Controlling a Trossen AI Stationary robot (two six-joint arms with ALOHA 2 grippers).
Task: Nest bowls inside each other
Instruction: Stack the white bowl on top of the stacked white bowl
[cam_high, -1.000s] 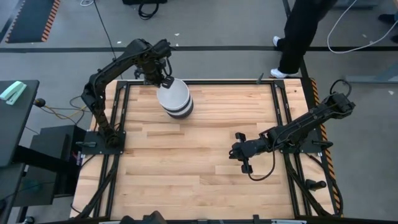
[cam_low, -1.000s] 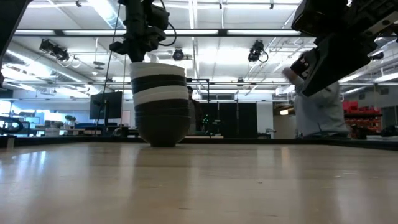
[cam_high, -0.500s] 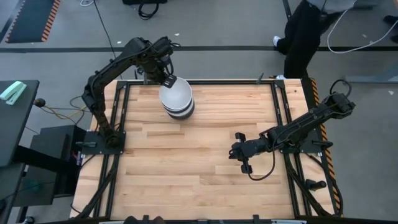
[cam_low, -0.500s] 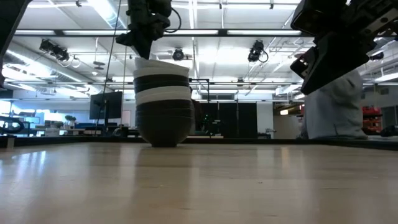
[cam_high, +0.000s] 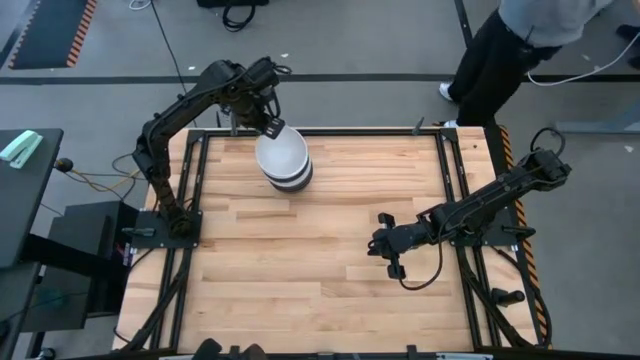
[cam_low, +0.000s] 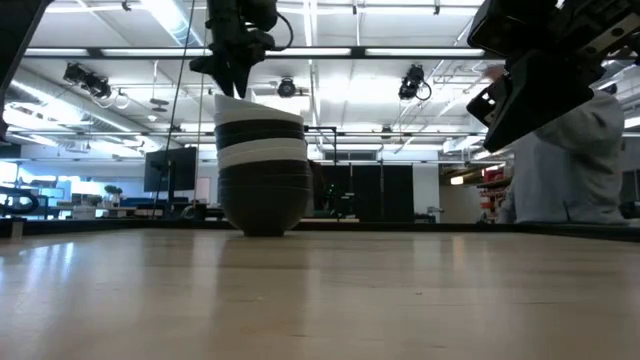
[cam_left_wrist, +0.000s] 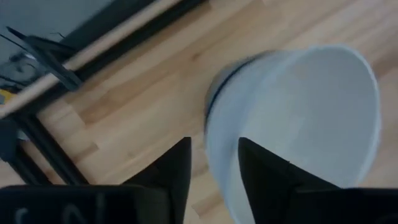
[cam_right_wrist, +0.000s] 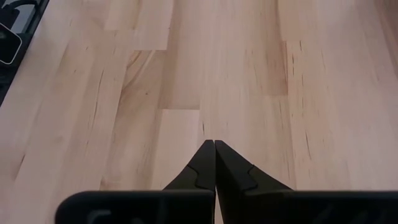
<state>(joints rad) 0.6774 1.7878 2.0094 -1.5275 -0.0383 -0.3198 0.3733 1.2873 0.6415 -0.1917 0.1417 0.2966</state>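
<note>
**Stack stands tall at the far left of the table**

The bowls sit nested in one stack on the wooden table, black and white bands alternating, a white bowl on top. The left gripper hovers at the top bowl's rim, fingers parted with the rim in the gap, no clamp visible. The right gripper hangs low over bare wood near the table's right side, fingertips pressed together, holding nothing.
</note>
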